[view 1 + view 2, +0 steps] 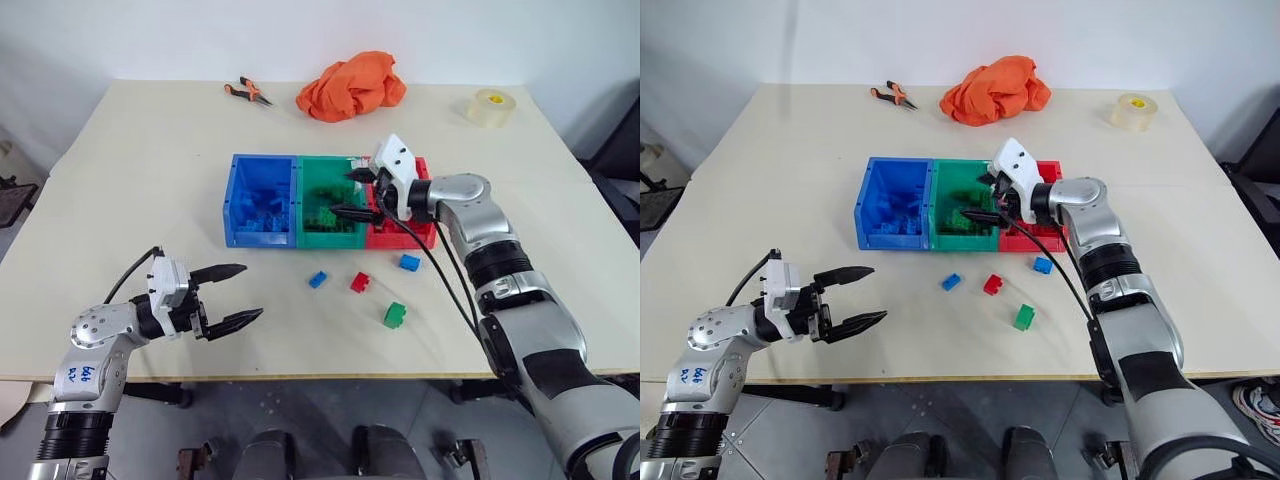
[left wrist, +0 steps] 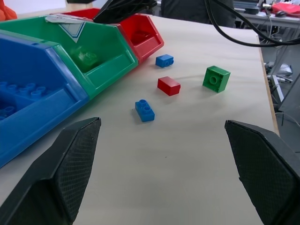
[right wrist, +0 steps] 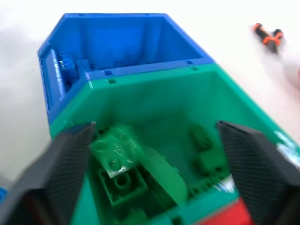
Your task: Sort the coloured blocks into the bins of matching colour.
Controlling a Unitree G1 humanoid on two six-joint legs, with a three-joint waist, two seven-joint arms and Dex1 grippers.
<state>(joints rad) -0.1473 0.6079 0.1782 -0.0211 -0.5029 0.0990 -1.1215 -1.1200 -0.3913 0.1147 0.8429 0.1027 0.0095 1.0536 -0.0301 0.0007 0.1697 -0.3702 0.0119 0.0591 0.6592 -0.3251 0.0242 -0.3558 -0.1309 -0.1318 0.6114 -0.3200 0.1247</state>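
Your right gripper (image 1: 352,193) hangs over the green bin (image 1: 330,236), fingers spread wide and empty; a green block (image 3: 114,147) lies inside beneath them. Lift straight up clear of the rim before swinging back. Four blocks wait on the table (image 1: 150,180) just before the bins: two blue, a red block (image 1: 360,282), a green one (image 1: 394,315). Your left gripper (image 1: 232,295) waits nearby, fingers wide, holding nothing

You had 3 joined bins (image 1: 262,235) mid-table (image 1: 120,190), 4 loose blocks (image 1: 360,283) just before them, and pliers (image 1: 247,92), cloth (image 1: 350,85) and tape roll (image 1: 491,107) behind.
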